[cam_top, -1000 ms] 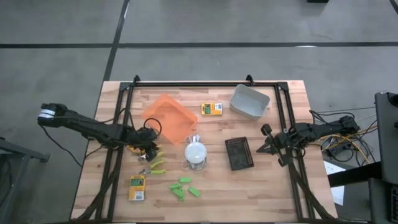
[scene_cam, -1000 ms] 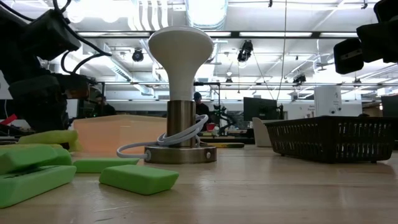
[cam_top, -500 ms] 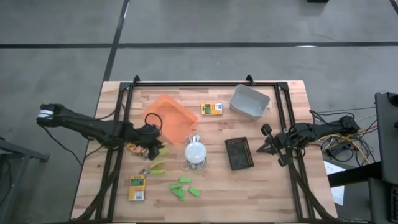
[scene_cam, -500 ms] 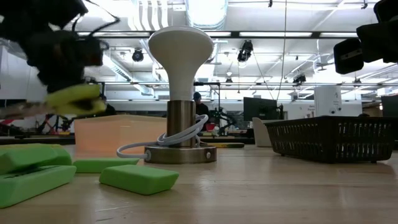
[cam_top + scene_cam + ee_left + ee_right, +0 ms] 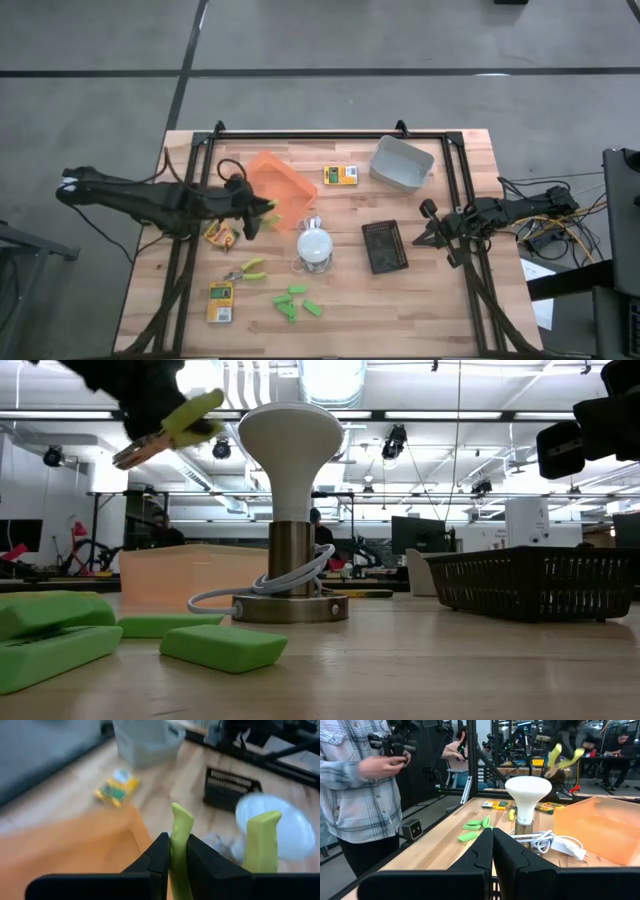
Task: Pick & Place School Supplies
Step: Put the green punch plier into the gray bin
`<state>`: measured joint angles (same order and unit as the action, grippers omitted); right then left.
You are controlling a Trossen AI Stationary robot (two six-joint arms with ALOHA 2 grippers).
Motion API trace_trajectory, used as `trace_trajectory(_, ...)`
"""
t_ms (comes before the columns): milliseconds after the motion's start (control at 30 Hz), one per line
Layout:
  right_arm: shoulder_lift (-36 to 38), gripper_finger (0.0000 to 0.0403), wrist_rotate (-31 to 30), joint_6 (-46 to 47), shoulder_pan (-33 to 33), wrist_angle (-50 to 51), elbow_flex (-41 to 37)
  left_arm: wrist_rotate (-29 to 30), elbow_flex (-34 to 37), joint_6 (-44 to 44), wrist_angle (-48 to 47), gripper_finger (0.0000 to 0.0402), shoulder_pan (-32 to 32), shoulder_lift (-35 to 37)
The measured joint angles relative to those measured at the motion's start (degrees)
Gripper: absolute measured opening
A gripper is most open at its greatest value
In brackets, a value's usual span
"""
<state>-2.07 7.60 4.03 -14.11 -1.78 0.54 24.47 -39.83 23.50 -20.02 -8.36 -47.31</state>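
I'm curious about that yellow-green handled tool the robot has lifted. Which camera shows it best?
The low view: the pliers-like tool shows whole, handles and metal tip, held in the air by the left hand. The left wrist view shows only its handles; the high and right wrist views show it small.

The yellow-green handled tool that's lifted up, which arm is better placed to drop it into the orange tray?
Left. The left gripper already holds the yellow-green handled tool right beside the orange tray; the right gripper sits shut across the table.
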Motion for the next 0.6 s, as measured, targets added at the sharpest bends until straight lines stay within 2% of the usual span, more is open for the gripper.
trace_trajectory(267, 0.0, 0.0008, 0.0, 0.0, 0.0, 0.0, 0.0, 18.7, -4.3, -14.4, 1.9, 0.0046, 0.0, -1.4)
trace_trajectory(400, 0.0, 0.0008, 0.0, 0.0, 0.0, 0.0, 0.0, 18.0, -4.8, -23.0, 10.3, 0.0046, 0.0, -4.5)
trace_trajectory(600, 0.0, 0.0008, 0.0, 0.0, 0.0, 0.0, 0.0, 13.9, -4.8, -29.7, 24.9, 0.0048, 0.0, -10.5)
